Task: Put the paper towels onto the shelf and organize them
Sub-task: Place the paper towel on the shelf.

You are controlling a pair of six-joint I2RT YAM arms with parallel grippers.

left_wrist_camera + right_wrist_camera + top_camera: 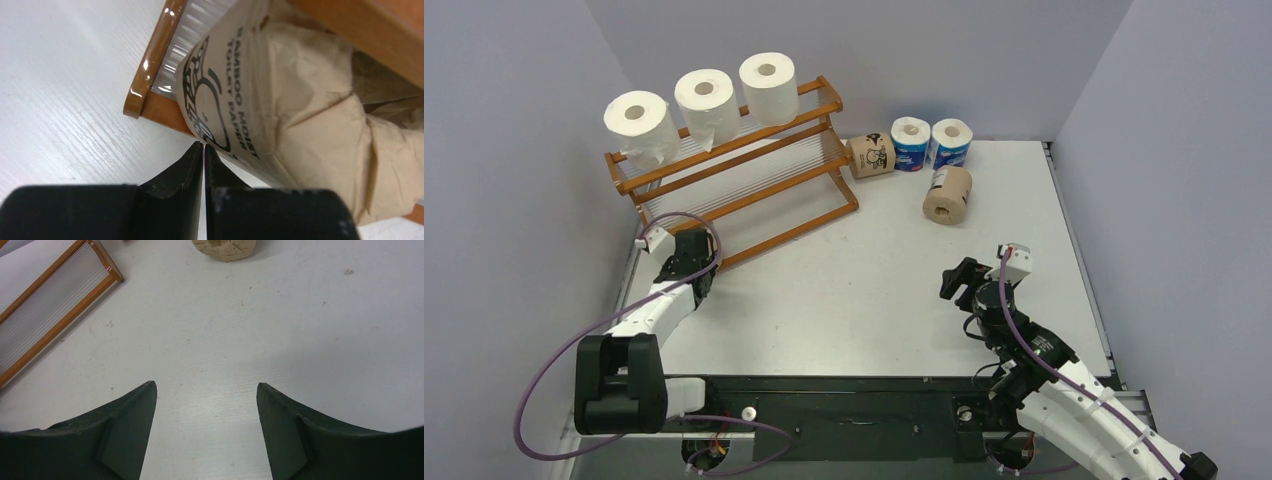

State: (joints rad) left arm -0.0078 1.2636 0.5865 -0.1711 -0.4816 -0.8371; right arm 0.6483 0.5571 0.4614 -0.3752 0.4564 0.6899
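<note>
Three white rolls (704, 95) on the shelf (789, 236), brown roll (300, 100) by my shut left pincer (204, 150), right pincer (205, 384) gaping empty; four more rolls (947, 193) to go.

Plain white rolls (705, 98). Orange-brown shelf (796, 231), clear ribbed slats. Brown rolls (871, 156), black print on wrap. Blue-and-white rolls (911, 145). White table (874, 290), faint wood-grain texture. Pale grey-lilac walls (504, 150).
</note>
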